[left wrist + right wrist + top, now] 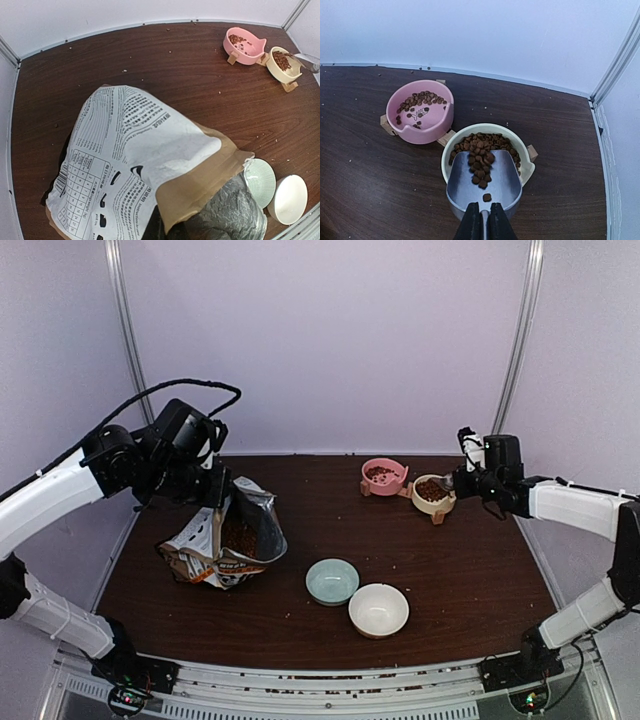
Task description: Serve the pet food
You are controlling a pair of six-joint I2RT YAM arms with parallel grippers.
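Lower centre of the right wrist view: the right gripper (482,224) pinches the handle of a metal scoop (465,192), with pet food (480,167) heaped at its lip over the cream bowl (521,146); centre left overhead, the left gripper (217,502) clamps the food bag (190,555)

- The counter (470,570) is dark brown with wood grain.
- The bag (150,145) is brown paper, with a white panel of black print and a silvery lining.
- The pet food (480,150) is reddish-brown.
- Toward the far right corner stand a pink bowl (420,135) and a cream bowl (492,128).
- By the near edge are a pale green bowl (332,581) and a white bowl (378,610).
- The scoop (465,187) is shiny silver.
- The right fingers (470,225) are black.
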